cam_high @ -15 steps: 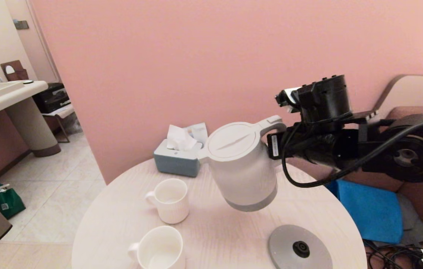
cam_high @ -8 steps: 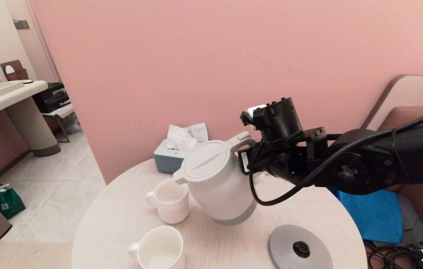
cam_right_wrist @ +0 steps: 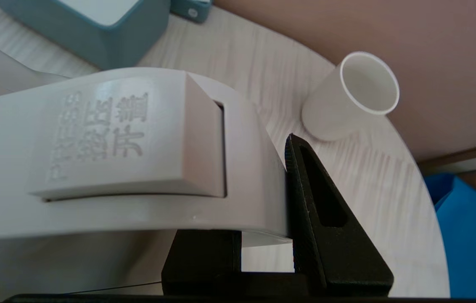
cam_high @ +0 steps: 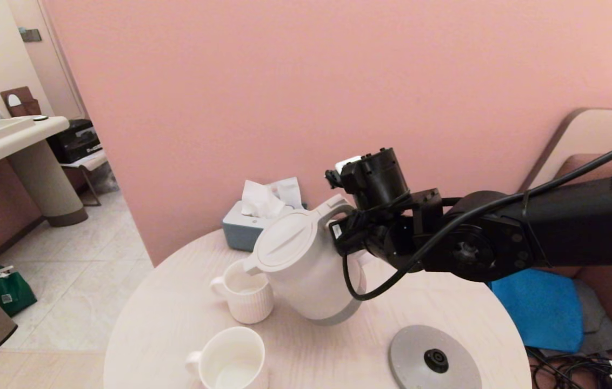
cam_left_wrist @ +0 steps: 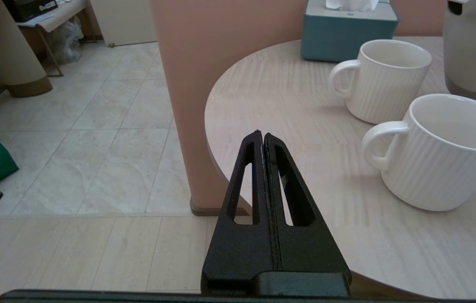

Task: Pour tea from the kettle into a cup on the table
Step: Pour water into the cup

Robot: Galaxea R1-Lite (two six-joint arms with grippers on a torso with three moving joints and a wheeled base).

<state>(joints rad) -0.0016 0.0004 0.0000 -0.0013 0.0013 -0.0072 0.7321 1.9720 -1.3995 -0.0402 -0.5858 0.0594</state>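
The white kettle (cam_high: 306, 267) with its grey bottom band hangs tilted above the pale round table (cam_high: 165, 324). Its spout (cam_high: 248, 266) leans over the rim of the far ribbed white mug (cam_high: 245, 297). My right gripper (cam_high: 346, 229) is shut on the kettle's loop handle (cam_right_wrist: 137, 160), with one black finger (cam_right_wrist: 318, 210) pressed against the handle's side and the other hidden behind it. A second white mug (cam_high: 233, 359) stands nearer the front edge. No liquid can be seen leaving the spout. My left gripper (cam_left_wrist: 262, 134) is shut and holds nothing, parked off the table's left edge.
The kettle's grey round base (cam_high: 434, 359) lies at the front right of the table. A blue-grey tissue box (cam_high: 252, 229) sits at the back by the pink wall. A small plain white cup (cam_right_wrist: 349, 99) stands behind the kettle. A blue cushion (cam_high: 538, 305) lies beyond the right edge.
My right arm has carried the kettle left and down from above its base and tipped it further. Its spout has come over the far mug. The left arm has not moved.
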